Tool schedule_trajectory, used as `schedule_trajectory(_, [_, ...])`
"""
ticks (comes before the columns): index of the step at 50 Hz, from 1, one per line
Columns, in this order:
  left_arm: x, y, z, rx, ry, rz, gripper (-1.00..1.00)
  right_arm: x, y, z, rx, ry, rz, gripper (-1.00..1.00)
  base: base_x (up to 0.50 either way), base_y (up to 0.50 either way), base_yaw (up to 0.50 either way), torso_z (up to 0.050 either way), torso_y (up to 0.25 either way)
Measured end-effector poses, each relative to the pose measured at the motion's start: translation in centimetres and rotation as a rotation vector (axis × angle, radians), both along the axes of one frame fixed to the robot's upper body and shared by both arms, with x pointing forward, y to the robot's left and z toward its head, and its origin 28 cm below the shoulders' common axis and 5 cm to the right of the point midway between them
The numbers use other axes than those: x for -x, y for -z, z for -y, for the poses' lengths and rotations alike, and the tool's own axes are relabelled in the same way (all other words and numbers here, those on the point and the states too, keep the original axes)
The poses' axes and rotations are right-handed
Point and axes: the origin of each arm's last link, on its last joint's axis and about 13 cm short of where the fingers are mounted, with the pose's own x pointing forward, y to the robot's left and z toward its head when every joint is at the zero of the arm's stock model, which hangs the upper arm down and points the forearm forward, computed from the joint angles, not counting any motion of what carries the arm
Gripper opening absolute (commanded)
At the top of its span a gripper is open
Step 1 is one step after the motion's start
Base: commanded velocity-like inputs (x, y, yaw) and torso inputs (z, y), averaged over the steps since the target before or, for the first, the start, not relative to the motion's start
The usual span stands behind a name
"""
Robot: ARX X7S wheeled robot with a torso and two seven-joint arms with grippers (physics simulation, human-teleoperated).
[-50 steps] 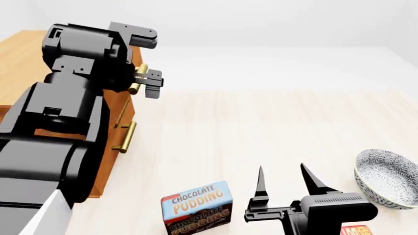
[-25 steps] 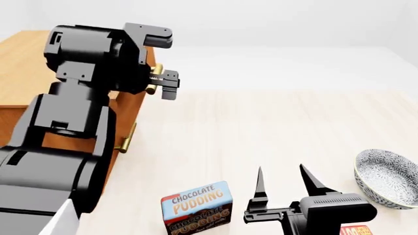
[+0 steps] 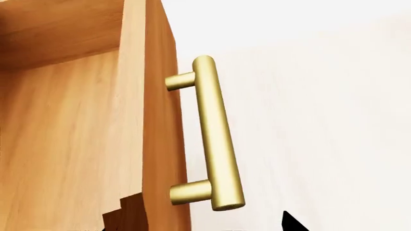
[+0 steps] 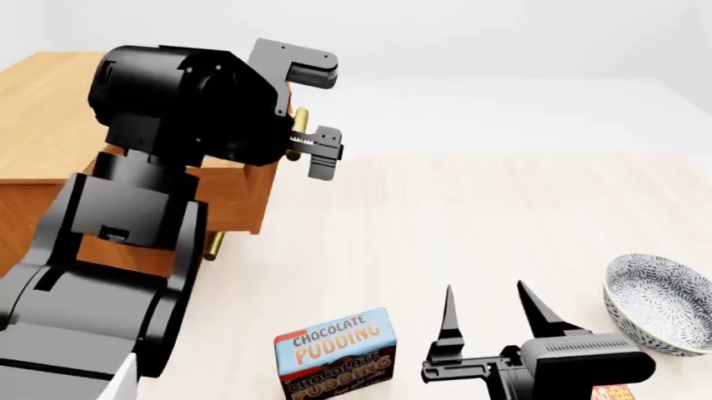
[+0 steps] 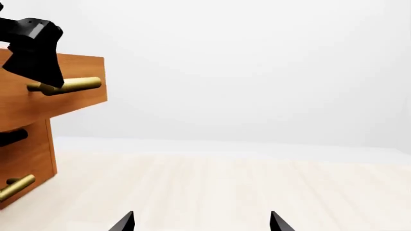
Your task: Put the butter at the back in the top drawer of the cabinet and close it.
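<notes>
The cabinet [image 4: 45,117] stands at the left. Its top drawer [image 4: 239,196] is pulled partly out. My left gripper [image 4: 303,125] straddles the drawer's brass handle [image 3: 215,134] with its jaws apart, one finger on each side of the bar; the handle also shows in the right wrist view [image 5: 70,84]. My right gripper [image 4: 486,312] is open and empty, low over the floor. Only a red-orange corner of the butter [image 4: 606,393] shows at the bottom edge, beneath the right arm.
A brown-and-blue chocolate pudding box [image 4: 333,354] lies left of the right gripper. A patterned grey bowl [image 4: 656,304] sits at the right edge. A lower drawer's brass handle [image 4: 212,246] sticks out under the open drawer. Pale wood floor spreads in front of the cabinet.
My left gripper has moved right, away from the cabinet, and the top drawer has slid further out with it. The right gripper has barely moved.
</notes>
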Motion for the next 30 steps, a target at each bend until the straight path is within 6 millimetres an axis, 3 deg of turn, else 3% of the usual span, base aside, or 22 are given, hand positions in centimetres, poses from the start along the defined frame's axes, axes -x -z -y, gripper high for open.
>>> schedule_trajectory(30, [1.4,-0.7,4.7,-0.038,0.106,0.030,1.00,0.5,0.3,1.2,-0.023,0.011,0.007,1.00,0.00,0.00,0.00,0.000,0.000])
